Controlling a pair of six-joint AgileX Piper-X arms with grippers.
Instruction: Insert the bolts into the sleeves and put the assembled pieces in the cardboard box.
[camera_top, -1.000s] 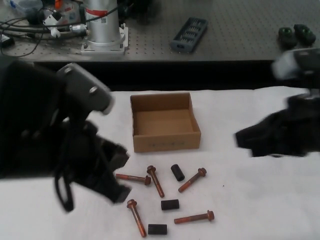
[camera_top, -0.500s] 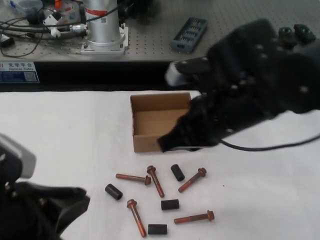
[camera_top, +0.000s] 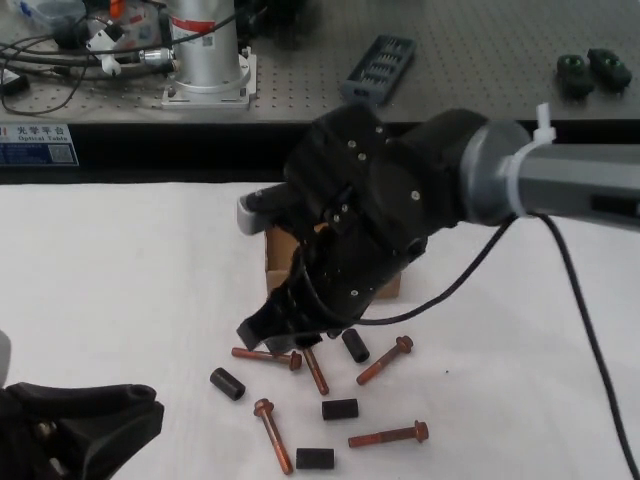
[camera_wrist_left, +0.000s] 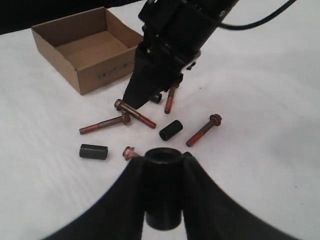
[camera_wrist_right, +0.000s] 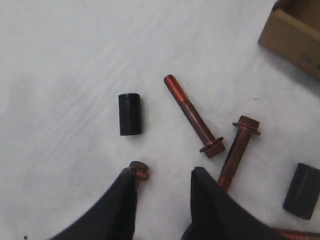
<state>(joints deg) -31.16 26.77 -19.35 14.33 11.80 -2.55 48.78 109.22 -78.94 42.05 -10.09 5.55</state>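
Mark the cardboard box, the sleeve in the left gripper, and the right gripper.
cardboard box (camera_wrist_left: 107, 72): left wrist view, front wall.
sleeve (camera_wrist_left: 163, 195): left wrist view, its side below the bore.
right gripper (camera_wrist_right: 165, 175): right wrist view, midway between its open fingertips.

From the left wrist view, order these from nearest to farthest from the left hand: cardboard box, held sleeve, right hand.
1. Held sleeve, in the left hand.
2. Right hand, over the bolts mid-cloth.
3. Cardboard box, at the far side.
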